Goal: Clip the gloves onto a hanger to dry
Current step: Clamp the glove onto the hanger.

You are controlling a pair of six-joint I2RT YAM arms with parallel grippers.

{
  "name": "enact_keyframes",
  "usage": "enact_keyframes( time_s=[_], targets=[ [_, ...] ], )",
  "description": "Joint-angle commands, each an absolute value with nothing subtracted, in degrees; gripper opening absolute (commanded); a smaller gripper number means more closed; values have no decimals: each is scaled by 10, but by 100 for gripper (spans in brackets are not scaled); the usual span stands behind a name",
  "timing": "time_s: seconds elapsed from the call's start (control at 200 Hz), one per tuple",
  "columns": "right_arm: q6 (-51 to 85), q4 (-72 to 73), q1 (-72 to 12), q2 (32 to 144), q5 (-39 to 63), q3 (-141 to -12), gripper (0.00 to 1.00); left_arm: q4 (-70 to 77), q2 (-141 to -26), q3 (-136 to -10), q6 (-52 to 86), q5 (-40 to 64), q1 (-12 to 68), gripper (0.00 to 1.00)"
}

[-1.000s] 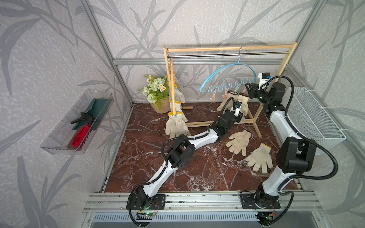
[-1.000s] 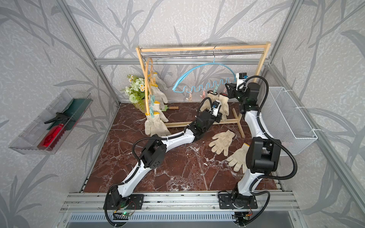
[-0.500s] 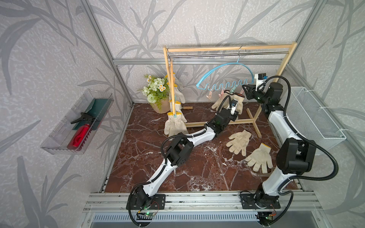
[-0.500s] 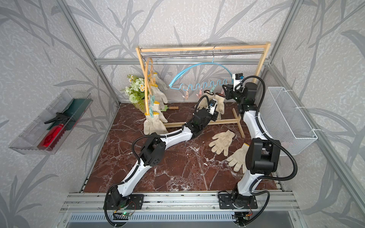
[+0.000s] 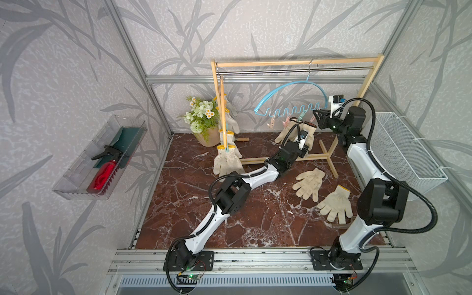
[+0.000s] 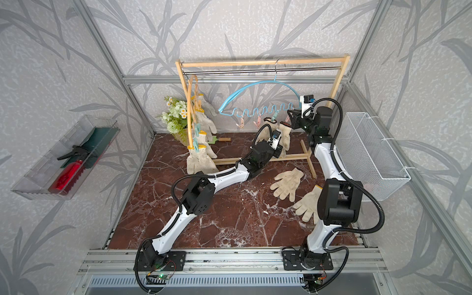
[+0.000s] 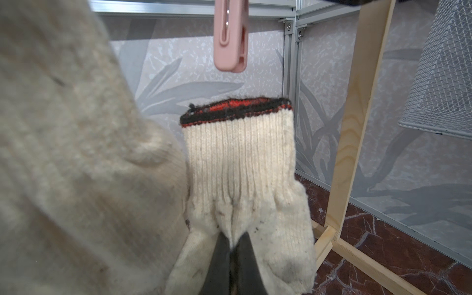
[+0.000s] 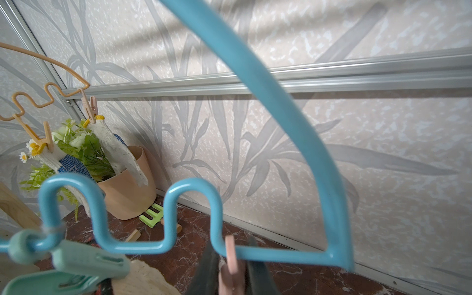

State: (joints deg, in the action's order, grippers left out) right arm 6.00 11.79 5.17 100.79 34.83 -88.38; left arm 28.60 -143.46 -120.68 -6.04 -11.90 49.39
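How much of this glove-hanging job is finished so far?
Done: several gloves hang clipped on the tan hanger. In hand: the left gripper holds a black-cuffed glove just under a pink clip that the right gripper pinches on the blue hanger. Left: clipping it, then two gloves lying on the table.

Gloves (image 5: 310, 180) fuzzy knitted cloth; hanger (image 8: 258, 84) smooth glossy plastic; rack (image 7: 355, 127) pale matt wood; floor (image 5: 255, 224) polished marble
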Motion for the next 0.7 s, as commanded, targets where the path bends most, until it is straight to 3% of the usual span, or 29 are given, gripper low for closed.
enact_keyframes(
  time_s=[0.0,0.615,0.695],
  targets=[
    [56,117,47,1004,360,-906,16,296,-1439,-1236,-74,-119,490,0],
    [54,116,38,1006,366,-900,16,300,-1434,-1272,-74,-111,490,0],
    [54,118,38,1003,363,-898,25,299,-1433,-1270,-74,-110,490,0]
  ],
)
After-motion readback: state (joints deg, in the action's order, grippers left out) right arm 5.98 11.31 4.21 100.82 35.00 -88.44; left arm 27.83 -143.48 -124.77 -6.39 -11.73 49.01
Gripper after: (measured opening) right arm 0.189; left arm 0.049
